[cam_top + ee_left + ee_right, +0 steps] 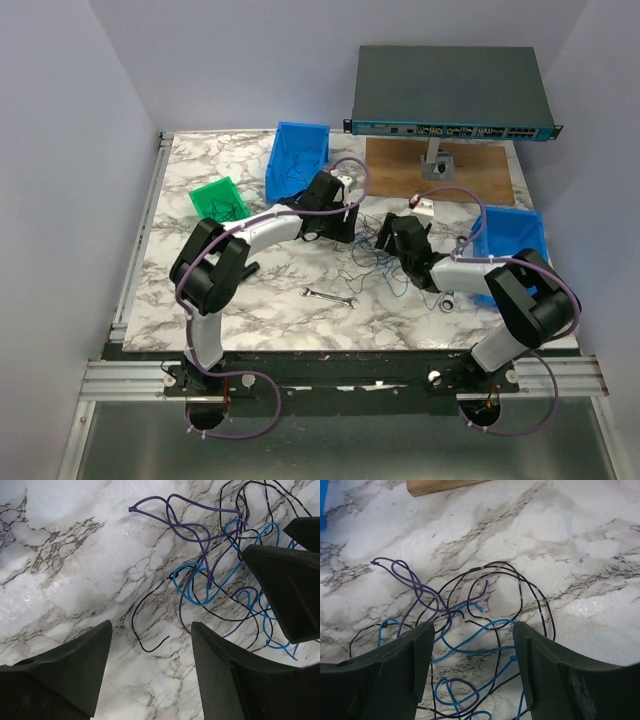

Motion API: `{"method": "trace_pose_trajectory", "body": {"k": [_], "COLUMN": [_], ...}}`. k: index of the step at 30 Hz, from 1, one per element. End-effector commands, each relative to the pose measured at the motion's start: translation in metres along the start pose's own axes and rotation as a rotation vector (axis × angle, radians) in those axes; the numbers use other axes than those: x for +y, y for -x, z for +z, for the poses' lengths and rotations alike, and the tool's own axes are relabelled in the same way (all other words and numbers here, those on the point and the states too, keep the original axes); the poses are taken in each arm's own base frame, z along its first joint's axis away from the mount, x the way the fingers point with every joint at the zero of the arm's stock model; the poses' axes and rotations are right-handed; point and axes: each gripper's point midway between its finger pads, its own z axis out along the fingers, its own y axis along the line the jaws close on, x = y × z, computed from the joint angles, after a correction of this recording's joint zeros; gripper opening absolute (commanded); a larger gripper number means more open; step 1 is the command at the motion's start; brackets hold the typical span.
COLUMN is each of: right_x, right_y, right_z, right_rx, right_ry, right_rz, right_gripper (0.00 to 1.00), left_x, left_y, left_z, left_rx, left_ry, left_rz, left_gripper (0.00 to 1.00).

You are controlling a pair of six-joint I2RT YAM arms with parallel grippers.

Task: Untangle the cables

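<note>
The green bin (218, 200) and a blue bin (297, 158) sit well out beyond the left gripper (150, 630); its jaws stand apart with a loose black strand on the marble table (60, 555) between them, holding nothing; the cables (209, 580) (purple, bright blue and black strands looped through one another) lie just ahead of the jaw on the right of its wrist view, apart from it. A small silver wrench (331, 296) lies on the near side of both grippers, clear of the tangle. The right gripper (472, 627) faces the left one across the knot; its dark fingers (287, 590) show at the tangle's far edge in the left wrist view; its jaws are spread wide too, straddling blue and black loops that run on the table between them, unpinched; a purple loop reaches ahead of the jaw on the left of its wrist view. Beyond the right gripper lies a wooden board (440, 172) with a network switch (450, 100) raised over it; a second blue bin (515, 235) sits to its outer side.
</note>
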Motion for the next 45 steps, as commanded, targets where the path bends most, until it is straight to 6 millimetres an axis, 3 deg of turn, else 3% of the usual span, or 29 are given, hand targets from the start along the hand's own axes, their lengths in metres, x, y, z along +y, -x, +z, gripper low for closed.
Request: {"method": "trace_pose_trajectory", "body": {"k": [1, 10, 22, 29, 33, 37, 45], "right_x": [-0.007, -0.011, 0.002, 0.001, 0.001, 0.000, -0.001], "right_y": [-0.006, 0.001, 0.002, 0.005, 0.007, 0.005, 0.007], "right_z": [0.004, -0.002, -0.004, -0.007, -0.007, -0.007, -0.009], "right_rx": [0.044, 0.021, 0.023, 0.007, 0.010, 0.006, 0.002], "right_ry": [-0.037, -0.047, 0.026, 0.029, 0.030, 0.027, 0.025], "right_rz": [0.010, 0.021, 0.037, 0.039, 0.037, 0.035, 0.033], "right_gripper": [0.69, 0.44, 0.44, 0.46, 0.47, 0.48, 0.49], "left_x": [-0.004, -0.003, -0.011, -0.014, -0.014, 0.001, 0.014], "left_y": [-0.013, -0.015, -0.015, -0.029, -0.041, -0.051, -0.047], "left_z": [0.009, 0.021, 0.029, 0.022, 0.007, -0.007, -0.021], "left_rx": [0.088, 0.133, 0.156, 0.233, 0.244, 0.240, 0.211], "left_ry": [-0.020, -0.004, 0.082, 0.089, 0.092, 0.170, 0.240], "left_rz": [0.024, 0.028, 0.108, 0.058, 0.020, 0.020, -0.006], "left_gripper": [0.65, 0.57, 0.53, 0.41, 0.43, 0.45, 0.54]}}
